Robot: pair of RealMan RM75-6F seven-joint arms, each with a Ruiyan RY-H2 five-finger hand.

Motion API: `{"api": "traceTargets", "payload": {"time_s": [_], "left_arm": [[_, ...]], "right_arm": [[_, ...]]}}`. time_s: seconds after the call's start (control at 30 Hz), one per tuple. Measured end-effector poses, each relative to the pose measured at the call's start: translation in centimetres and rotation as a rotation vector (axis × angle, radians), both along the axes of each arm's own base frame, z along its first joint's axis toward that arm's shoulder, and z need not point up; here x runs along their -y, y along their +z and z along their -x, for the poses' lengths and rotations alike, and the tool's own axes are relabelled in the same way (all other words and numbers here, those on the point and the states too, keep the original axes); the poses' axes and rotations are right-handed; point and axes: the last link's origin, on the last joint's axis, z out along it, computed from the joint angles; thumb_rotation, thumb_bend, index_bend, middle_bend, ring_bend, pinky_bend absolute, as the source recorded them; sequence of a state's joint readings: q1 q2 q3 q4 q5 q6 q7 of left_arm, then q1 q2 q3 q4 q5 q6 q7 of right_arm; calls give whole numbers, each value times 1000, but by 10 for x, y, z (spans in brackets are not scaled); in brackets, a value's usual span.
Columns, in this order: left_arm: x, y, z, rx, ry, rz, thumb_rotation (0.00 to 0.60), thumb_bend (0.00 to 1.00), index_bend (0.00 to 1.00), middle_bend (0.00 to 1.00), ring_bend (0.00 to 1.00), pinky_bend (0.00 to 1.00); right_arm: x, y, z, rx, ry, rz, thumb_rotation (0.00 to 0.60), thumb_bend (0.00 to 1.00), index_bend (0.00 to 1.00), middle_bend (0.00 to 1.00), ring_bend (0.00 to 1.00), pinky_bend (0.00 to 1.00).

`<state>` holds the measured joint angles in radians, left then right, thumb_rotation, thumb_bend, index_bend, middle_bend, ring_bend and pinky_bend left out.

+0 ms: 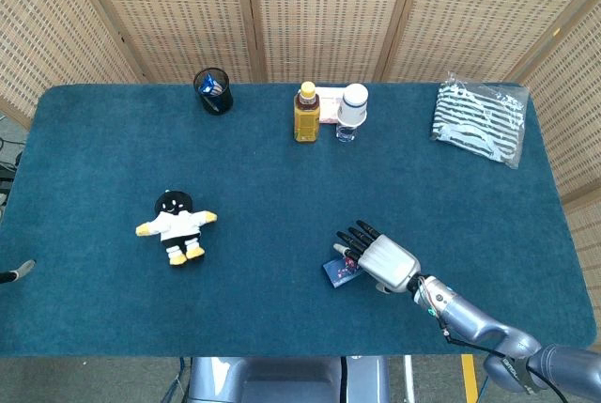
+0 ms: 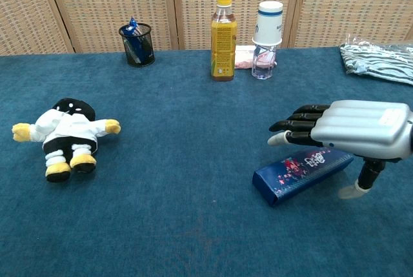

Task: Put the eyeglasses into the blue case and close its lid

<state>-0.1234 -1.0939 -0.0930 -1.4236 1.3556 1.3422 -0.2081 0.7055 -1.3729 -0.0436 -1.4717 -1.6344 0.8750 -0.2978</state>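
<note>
One counter (image 1: 113,187), blue cloth, carries everything. Right robot hand (image 2: 361,132) hovers flat just above the blue case (image 2: 302,175) at near right, fingers extended and apart, holding nothing. Case lies closed. Left robot hand barely seen, a fingertip at the left edge. Plush doll (image 2: 64,136) at left; yellow bottle (image 2: 223,37) far centre.

On the dark blue carpeted table (image 1: 113,159) I see a black-and-white plush doll with yellow hands and feet (image 1: 175,224), lying at left. Along the far edge stand a black mesh pen cup (image 1: 213,91), a yellow-capped amber drink bottle (image 1: 306,114), just beside it an inverted clear bottle with white label (image 1: 352,111), and, at far right, a striped fabric bundle in clear plastic (image 1: 480,122).
</note>
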Motion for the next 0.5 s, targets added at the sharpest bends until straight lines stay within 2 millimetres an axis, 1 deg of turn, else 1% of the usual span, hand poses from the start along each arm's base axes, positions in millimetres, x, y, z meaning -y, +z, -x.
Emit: {"api": "traceTargets", "payload": {"time_s": [0.17,0.27,0.43,0.5], "left_arm": [[-1,0,1,0,2,0,600,0,0,0,0,0],[0,1,1,1,3,0,600,0,0,0,0,0],[-1,0,1,1,5,2,600,0,0,0,0,0],[-1,0,1,1,6,3,600,0,0,0,0,0]], "right_arm": [[3,-9,2,-41,5,-15,600,211,42,0,0,0],[6,-15,3,-68,3,-22,600,214,91,15,0,0],[10,-19,2,-60,-3,-13,600,243,241,173,0,0],[11,-20,2,-53,-5,-10,600,256,289,221,0,0]]}}
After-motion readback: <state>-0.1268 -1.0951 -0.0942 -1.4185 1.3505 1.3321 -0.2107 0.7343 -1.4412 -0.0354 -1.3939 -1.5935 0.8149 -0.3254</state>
